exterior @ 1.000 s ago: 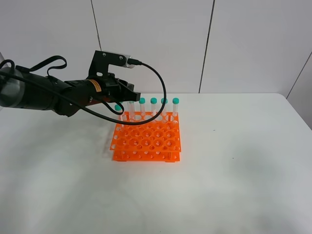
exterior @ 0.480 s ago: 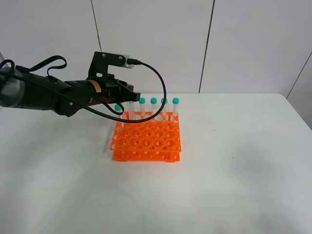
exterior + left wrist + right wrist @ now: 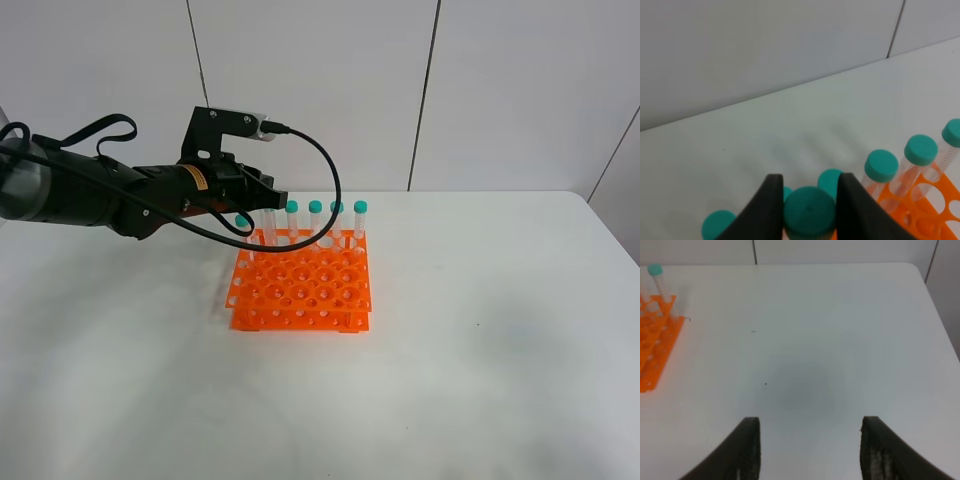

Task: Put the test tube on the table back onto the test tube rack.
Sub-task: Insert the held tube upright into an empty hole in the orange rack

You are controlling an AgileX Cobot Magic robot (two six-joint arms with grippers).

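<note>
Nothing's really moved over the last second: your left gripper (image 3: pixel 809 212) stays clenched on the test tube (image 3: pixel 810 218) above the back-left corner of the test tube rack (image 3: pixel 302 290), so insertion's still pending, while your right jaws hang released.

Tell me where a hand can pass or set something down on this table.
Bare: the table right of the test tube rack out to its right edge, and the wide strip in front of the rack. Crowded: the rack's back row, where the left gripper grips a test tube among its neighbours.
</note>
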